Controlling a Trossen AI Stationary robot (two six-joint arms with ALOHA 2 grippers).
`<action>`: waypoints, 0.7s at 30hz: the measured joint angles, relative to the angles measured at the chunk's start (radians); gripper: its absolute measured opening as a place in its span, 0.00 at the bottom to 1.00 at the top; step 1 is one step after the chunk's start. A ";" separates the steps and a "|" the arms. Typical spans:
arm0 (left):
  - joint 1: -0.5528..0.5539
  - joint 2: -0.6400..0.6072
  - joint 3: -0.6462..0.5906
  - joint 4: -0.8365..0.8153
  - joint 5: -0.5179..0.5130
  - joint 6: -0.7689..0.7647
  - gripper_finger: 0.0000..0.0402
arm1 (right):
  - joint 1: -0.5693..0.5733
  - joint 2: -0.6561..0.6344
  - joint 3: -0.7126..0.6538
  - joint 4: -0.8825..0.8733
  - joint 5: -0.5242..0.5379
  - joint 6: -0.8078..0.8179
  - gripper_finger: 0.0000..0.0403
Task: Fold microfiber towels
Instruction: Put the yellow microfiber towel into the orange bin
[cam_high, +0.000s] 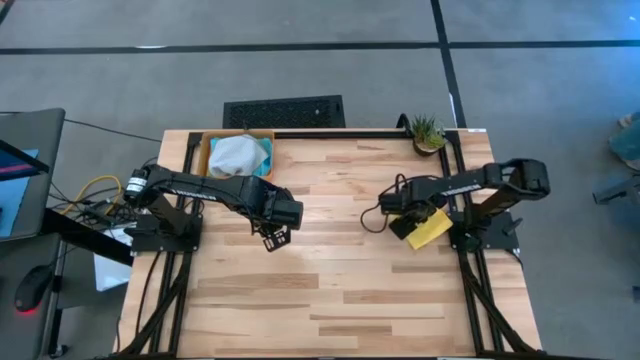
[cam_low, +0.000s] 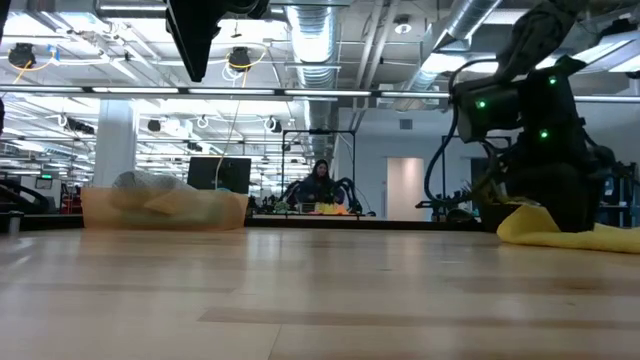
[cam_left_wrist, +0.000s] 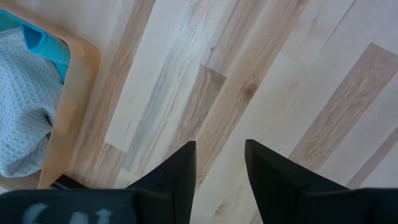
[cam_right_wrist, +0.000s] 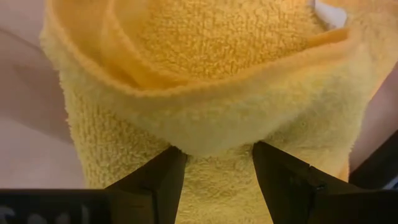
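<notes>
A yellow microfiber towel (cam_high: 430, 229) lies bunched and folded over on the table by its right edge, next to the right arm's base. My right gripper (cam_right_wrist: 217, 163) points down at it, open, with a thick folded ridge of the towel (cam_right_wrist: 214, 134) between its fingertips. My left gripper (cam_high: 275, 240) hangs open above bare wood left of the table's middle, nothing between its fingers (cam_left_wrist: 221, 158). A pale grey towel (cam_high: 232, 156) and a sky blue one (cam_high: 263, 150) lie heaped in the orange tray (cam_high: 208, 146) at the far left. My right gripper comes at the yellow towel from above. Its two fingers (cam_right_wrist: 158, 180) stand on either side of the folded, several-layer ridge (cam_right_wrist: 211, 146), which fills the gap between them. Whether they touch it I cannot tell. The towel rests on the table (cam_low: 560, 233).
A small potted plant (cam_high: 428, 132) stands at the far right corner. A black frame rail (cam_high: 340, 132) runs along the far edge and down both sides. The wood between the two arms and toward the near edge is bare. A person shows far off in the room (cam_low: 320, 180).
</notes>
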 joint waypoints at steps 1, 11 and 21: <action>0.000 0.000 0.000 0.000 0.000 0.000 0.32 | -0.011 0.000 -0.004 0.003 -0.009 0.000 0.54; 0.000 0.000 0.000 0.000 0.011 -0.001 0.32 | -0.099 0.000 -0.015 0.056 -0.119 -0.159 0.38; 0.000 0.000 0.000 0.000 0.037 -0.002 0.32 | -0.086 0.005 0.009 0.072 -0.113 -0.254 0.05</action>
